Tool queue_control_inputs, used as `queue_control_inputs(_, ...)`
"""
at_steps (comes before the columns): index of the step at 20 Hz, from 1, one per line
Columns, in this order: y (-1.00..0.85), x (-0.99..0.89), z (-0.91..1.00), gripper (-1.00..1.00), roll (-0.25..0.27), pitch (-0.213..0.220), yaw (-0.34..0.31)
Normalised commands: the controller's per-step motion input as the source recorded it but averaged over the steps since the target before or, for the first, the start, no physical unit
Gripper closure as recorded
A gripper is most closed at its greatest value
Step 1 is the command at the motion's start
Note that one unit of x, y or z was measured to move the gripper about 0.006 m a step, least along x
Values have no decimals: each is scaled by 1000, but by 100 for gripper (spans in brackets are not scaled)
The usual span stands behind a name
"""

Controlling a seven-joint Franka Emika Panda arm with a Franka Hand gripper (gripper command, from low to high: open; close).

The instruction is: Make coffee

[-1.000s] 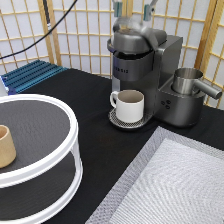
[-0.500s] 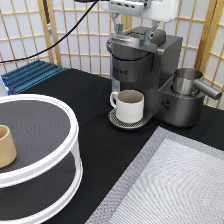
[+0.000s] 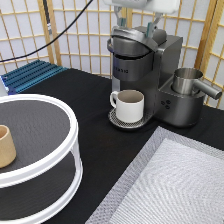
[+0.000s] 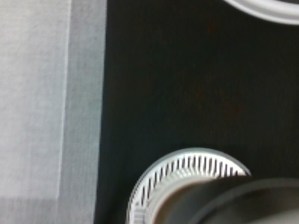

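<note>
Gripper [image 3: 139, 20] sits at the exterior view's top, directly above the coffee machine [image 3: 145, 65]; two dark fingers hang down toward the machine's rounded lid, with a clear gap between them and nothing visible in that gap. Reading: spread apart and empty, close over the lid but contact cannot be confirmed.

Coffee pod: not visible in either view. Whether it is already inside the machine cannot be told; the lid looks lowered.

White mug [image 3: 128, 105] stands upright on the round drip tray [image 3: 118, 121] under the spout, handle toward the exterior view's left, placed to catch the brew. Steel milk jug [image 3: 189, 82] sits on the machine's side unit, at the exterior view's right.

Tan wooden cup [image 3: 5, 146] rests on the upper tier of the white two-tier round stand [image 3: 60, 150], well apart from the machine. Grey mat [image 3: 170, 185] covers the black desk [image 3: 80, 100] at the exterior view's bottom right.

Wrist view: slotted drip tray rim [image 4: 183, 172], desk, mat edge.
</note>
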Motion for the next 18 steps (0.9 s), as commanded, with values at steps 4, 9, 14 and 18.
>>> queue_control_inputs(4, -519, -479, 91, -100, 51, -4, -68)
queue_control_inputs(9, -624, -277, -136, -100, 23, -71, -109)
queue_control_inputs(14, -307, -56, -617, -100, 0, -104, -80)
queue_control_inputs(18, -40, 0, -1000, -100, 0, -79, -9)
